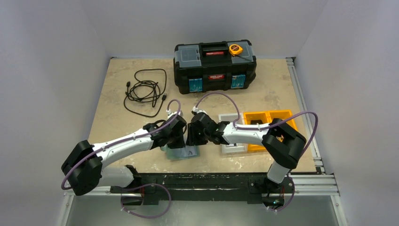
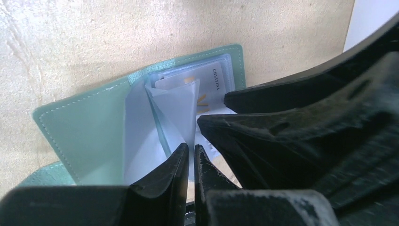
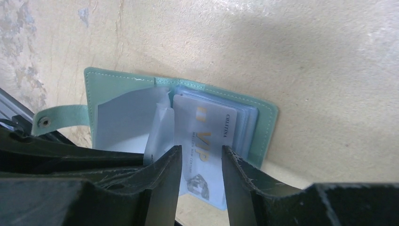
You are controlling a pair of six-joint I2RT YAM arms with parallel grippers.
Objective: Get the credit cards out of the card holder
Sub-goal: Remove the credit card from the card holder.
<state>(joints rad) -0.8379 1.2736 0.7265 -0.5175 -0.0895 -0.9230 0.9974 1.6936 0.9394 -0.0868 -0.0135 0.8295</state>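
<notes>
The teal card holder (image 1: 181, 153) lies open on the table near the front edge, pale blue pockets fanned upward (image 2: 84, 127) (image 3: 117, 83). My left gripper (image 2: 191, 153) (image 1: 178, 135) is shut on one thin clear pocket sleeve (image 2: 181, 108), holding it upright. A pale credit card (image 3: 207, 136) with gold VIP lettering lies in its pocket. My right gripper (image 3: 201, 153) (image 1: 193, 136) stands open with its fingers over this card's face. The holder's snap tab (image 3: 59, 118) points left.
A black toolbox (image 1: 215, 66) with a yellow tape measure (image 1: 235, 49) on top stands at the back. A coiled black cable (image 1: 146, 92) lies back left. A white bin (image 1: 234, 149) and an orange bin (image 1: 269, 117) sit right of the grippers.
</notes>
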